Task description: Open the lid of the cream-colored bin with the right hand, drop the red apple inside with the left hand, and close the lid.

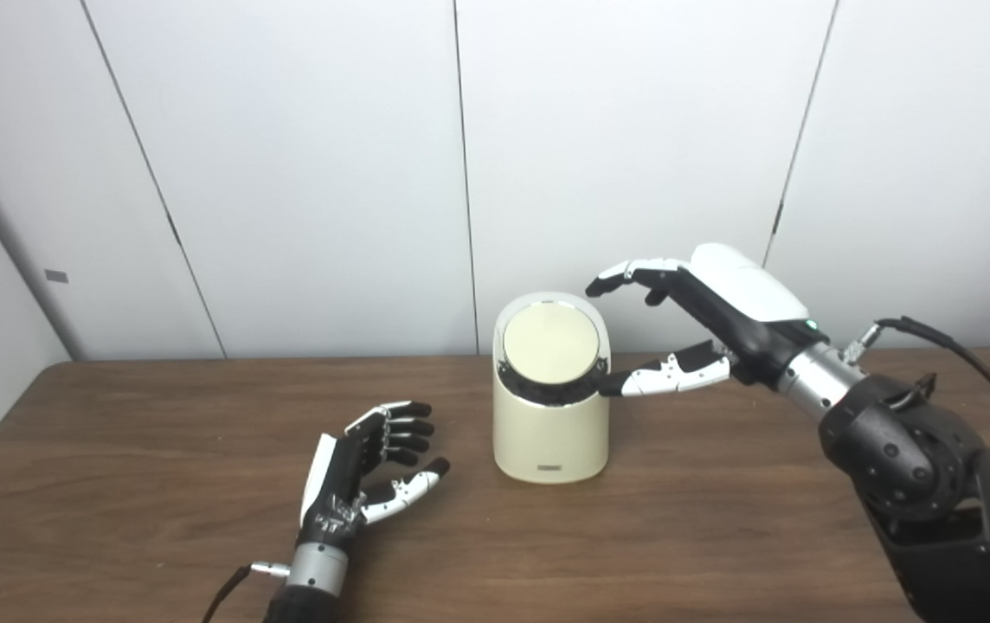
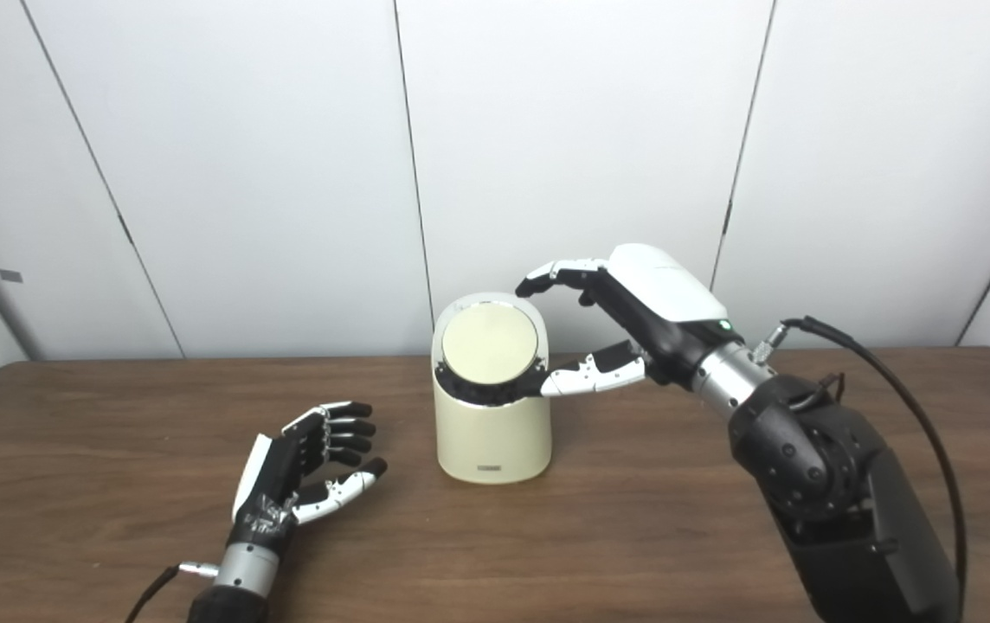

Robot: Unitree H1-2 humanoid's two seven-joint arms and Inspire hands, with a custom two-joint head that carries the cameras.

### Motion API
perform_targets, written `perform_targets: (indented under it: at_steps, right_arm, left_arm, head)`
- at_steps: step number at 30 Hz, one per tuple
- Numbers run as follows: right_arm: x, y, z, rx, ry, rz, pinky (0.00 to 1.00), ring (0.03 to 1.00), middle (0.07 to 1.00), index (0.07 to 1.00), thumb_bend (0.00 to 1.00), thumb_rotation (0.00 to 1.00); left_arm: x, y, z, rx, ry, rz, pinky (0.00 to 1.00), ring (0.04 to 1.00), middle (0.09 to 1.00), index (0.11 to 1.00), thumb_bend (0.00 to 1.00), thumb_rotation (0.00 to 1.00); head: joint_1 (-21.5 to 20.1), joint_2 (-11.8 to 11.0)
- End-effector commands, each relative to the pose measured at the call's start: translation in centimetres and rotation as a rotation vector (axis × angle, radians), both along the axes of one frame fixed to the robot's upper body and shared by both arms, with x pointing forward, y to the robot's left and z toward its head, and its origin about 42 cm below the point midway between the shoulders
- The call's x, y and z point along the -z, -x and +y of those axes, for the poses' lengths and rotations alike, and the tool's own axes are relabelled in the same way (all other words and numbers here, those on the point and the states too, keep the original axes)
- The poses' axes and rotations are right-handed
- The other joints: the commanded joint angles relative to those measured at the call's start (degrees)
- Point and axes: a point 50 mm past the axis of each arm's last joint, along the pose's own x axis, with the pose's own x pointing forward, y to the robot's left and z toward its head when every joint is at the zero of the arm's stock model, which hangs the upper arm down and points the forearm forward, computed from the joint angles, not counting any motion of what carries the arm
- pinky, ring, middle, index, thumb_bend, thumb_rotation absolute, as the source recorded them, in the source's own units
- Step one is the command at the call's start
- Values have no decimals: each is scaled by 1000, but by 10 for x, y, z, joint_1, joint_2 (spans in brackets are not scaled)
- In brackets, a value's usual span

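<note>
The cream-colored bin (image 1: 551, 433) stands upright in the middle of the brown table (image 1: 114, 484). Its round lid (image 1: 549, 343) lies closed, tilted toward me. My right hand (image 1: 703, 316) is open beside the bin's right upper side; its thumb tip rests at the bin's rim and its fingertips (image 1: 603, 284) hover just above the bin's back right edge. It holds nothing. My left hand (image 1: 369, 472) is held part open above the table to the left of the bin, palm turned right, empty. No red apple shows in either view.
White wall panels (image 1: 305, 173) rise right behind the table's far edge. A black cable (image 1: 971, 355) loops off my right forearm. Bare tabletop lies to the left of, to the right of and in front of the bin.
</note>
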Motion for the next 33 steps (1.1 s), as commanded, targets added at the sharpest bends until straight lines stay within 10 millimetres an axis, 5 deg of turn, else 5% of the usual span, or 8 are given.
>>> perform_targets:
  at_steps: [1, 5, 12, 27, 33]
  right_arm:
    - [-11, 1, -9, 2, -80, -45, 707, 829, 862, 853, 640, 355]
    - [14, 2, -31, 53, -233, 73, 798, 884, 920, 899, 704, 260]
    - [67, -1, -64, 43, -454, 217, 759, 865, 934, 934, 749, 252]
    - [150, 12, -62, 62, -681, 290, 756, 847, 899, 902, 803, 268]
    - [162, 21, -62, 76, -701, 297, 750, 849, 908, 911, 793, 282]
  left_arm:
    - [15, 14, -1, -6, 16, 32, 596, 628, 655, 711, 575, 0]
    - [14, 14, 0, -2, 18, 19, 584, 632, 658, 713, 583, 0]
    - [13, 15, 3, -1, 26, 11, 565, 635, 666, 715, 605, 0]
    - [13, 14, 16, 36, 36, -33, 539, 609, 668, 709, 670, 25]
    - [13, 15, 17, 42, 39, -37, 541, 616, 679, 715, 678, 57]
  head:
    - [0, 1]
    - [4, 0]
    - [-5, 0]
    - [-29, 4]
    - [-31, 4]
